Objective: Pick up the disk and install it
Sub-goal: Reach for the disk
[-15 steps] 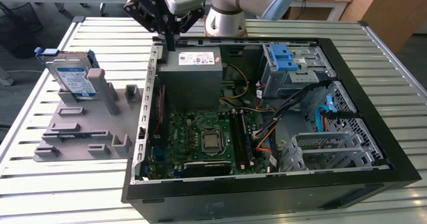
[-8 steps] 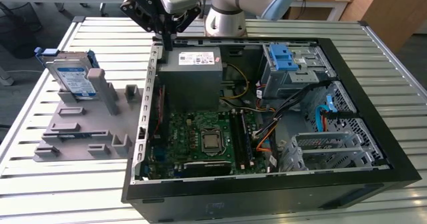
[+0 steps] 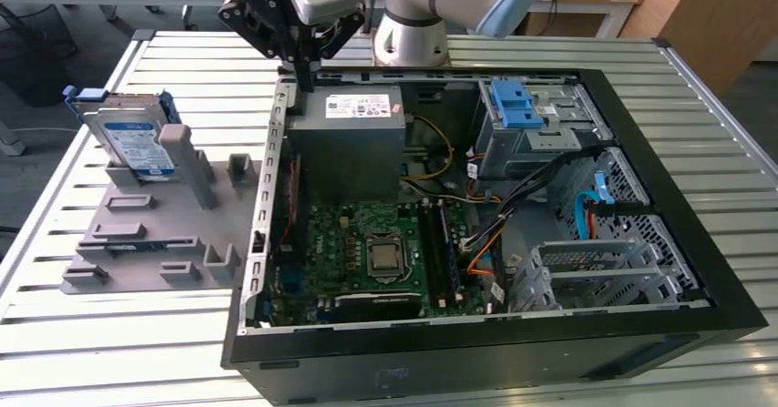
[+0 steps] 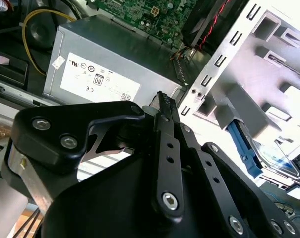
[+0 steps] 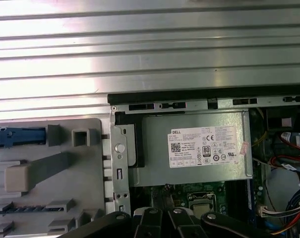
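Single arm at the start of the pick. The gripper (image 3: 301,76) hangs fingers-down over the far rim of the open case (image 3: 486,357), just above the corner where the side wall meets the power supply (image 3: 353,147). Its fingers (image 4: 164,124) are pressed together with nothing between them, as the second wrist view shows from close behind. The disk (image 3: 127,143) is untouched and well apart from the gripper. It stands upright on edge at the far end of the grey fixture (image 3: 158,243), which lies on the slatted table (image 3: 122,343) just beside the case, at the exterior view's left. The labelled broad face turns toward the exterior camera, and the blue carrier frame (image 5: 16,137) runs along the top edge. The governing relation is lateral: the disk lies to the exterior view's left of the gripper, across the case's side wall and somewhat nearer the camera, with its top edge running roughly along the table slats and across the line of that wall. The grasp would probably need the fingers spread and set across the thin top edge. The cage (image 3: 535,116) with the blue latch sits inside the case, on the opposite side of the gripper from the disk.
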Available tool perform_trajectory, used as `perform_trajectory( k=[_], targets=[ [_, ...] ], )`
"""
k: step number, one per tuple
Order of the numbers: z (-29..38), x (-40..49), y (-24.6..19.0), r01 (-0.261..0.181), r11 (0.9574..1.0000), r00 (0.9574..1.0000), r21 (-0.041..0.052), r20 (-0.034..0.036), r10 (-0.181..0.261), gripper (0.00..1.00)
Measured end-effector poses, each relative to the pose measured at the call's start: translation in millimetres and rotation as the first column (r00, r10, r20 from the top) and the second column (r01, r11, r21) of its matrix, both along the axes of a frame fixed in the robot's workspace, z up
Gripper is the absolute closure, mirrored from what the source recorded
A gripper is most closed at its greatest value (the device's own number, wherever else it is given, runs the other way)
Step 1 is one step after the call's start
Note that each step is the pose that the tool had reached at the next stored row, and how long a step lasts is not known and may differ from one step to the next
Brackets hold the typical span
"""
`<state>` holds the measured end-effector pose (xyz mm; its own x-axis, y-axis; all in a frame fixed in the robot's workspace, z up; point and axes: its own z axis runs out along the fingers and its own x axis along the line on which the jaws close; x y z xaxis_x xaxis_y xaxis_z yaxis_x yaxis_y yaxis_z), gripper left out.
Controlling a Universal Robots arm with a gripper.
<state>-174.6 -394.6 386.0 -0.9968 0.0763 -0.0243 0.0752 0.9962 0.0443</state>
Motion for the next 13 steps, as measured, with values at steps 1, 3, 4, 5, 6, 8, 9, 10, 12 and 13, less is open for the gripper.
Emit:
perform_trajectory(
  k=[1,3,4,5,6,8,9,10,12,13],
  targets=[
    [0.0,-0.8,0.0,0.000,1.0000,1.0000,0.0000,-0.0001,0.000,0.89],
    [0.0,-2.9,0.0,0.000,1.0000,1.0000,0.0000,0.0000,0.000,0.89],
    [0.0,-4.0,0.0,0.000,1.0000,1.0000,0.0000,0.0000,0.000,0.89],
    [0.0,-5.1,0.0,0.000,1.0000,1.0000,0.0000,0.0000,0.000,0.89],
    [0.0,-6.3,0.0,0.000,1.0000,1.0000,0.0000,0.0000,0.000,0.89],
    [0.0,-8.6,0.1,0.000,1.0000,1.0000,0.0000,0.0000,0.000,0.89],
    [0.0,-9.7,0.1,0.000,1.0000,1.0000,0.0000,0.0000,0.000,0.89],
    [-0.1,-10.8,0.1,0.000,1.0000,1.0000,0.0000,0.0000,0.000,0.89],
    [-0.1,-12.8,0.1,0.000,1.0000,1.0000,0.0000,0.0000,0.000,0.89],
    [-0.1,-13.7,0.1,0.000,1.0000,1.0000,0.0000,0.0000,0.000,0.89]
  ],
)
